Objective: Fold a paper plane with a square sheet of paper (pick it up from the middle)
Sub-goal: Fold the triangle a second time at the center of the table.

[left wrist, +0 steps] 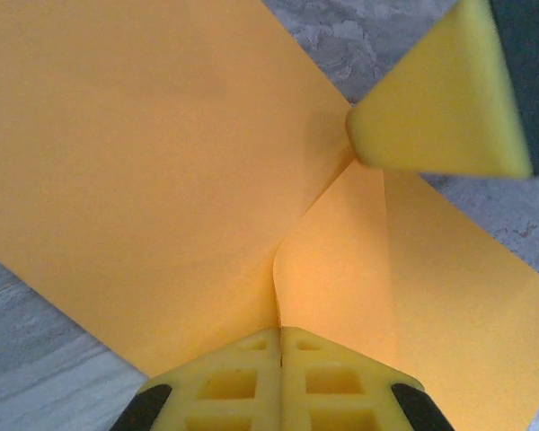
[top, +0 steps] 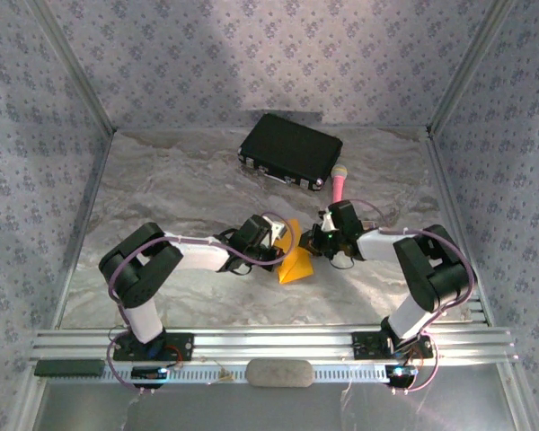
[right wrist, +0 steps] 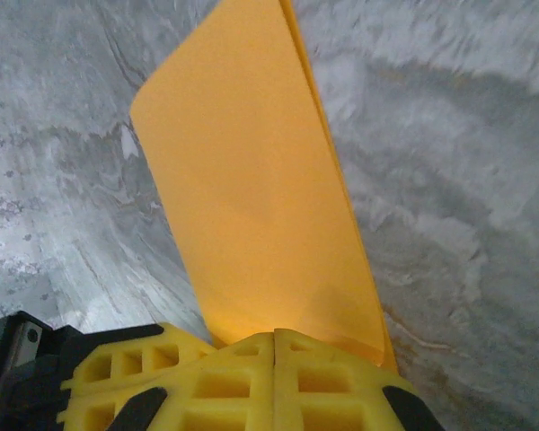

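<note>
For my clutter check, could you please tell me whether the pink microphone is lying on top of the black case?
No, the pink microphone lies on the table beside the right end of the black case.

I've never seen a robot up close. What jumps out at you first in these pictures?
The bright orange-yellow paper at the middle of the marbled table stands out. The left end effector and right end effector meet there from either side, both shut on it. Farther back lies a black case, with a pink microphone beside its right corner.
</note>
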You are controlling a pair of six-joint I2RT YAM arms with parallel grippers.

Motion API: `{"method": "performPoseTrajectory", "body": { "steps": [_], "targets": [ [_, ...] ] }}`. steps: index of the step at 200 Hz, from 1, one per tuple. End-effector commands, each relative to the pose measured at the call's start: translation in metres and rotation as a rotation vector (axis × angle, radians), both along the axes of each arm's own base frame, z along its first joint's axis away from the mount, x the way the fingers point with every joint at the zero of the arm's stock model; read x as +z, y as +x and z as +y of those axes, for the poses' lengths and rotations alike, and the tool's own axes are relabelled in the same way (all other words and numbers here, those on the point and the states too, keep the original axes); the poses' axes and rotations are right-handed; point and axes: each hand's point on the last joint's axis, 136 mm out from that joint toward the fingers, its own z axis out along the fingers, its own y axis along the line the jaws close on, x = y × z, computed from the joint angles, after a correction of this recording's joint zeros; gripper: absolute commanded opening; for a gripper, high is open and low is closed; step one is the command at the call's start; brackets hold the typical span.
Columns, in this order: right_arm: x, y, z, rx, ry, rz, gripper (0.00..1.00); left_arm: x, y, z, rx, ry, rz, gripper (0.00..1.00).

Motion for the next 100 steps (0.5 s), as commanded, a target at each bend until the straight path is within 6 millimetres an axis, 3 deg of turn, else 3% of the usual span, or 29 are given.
{"method": "performPoseTrajectory", "body": {
  "steps": [1,35,48,100],
  "targets": [
    [-0.016,-0.003,-0.010,-0.007,-0.019,0.044,0.04,-0.018,-0.015,0.008,-0.034,0.060,0.067,0.00],
    [-0.044,-0.013,-0.027,-0.071,-0.063,0.118,0.03,-0.019,-0.015,0.009,-0.037,0.064,0.068,0.00],
    [-0.046,-0.012,-0.031,-0.096,-0.062,0.130,0.03,-0.020,-0.015,0.010,-0.036,0.066,0.069,0.00],
    [0.010,-0.002,-0.014,-0.042,0.023,-0.003,0.04,-0.020,-0.015,0.010,-0.038,0.072,0.069,0.00]
  ]
}}
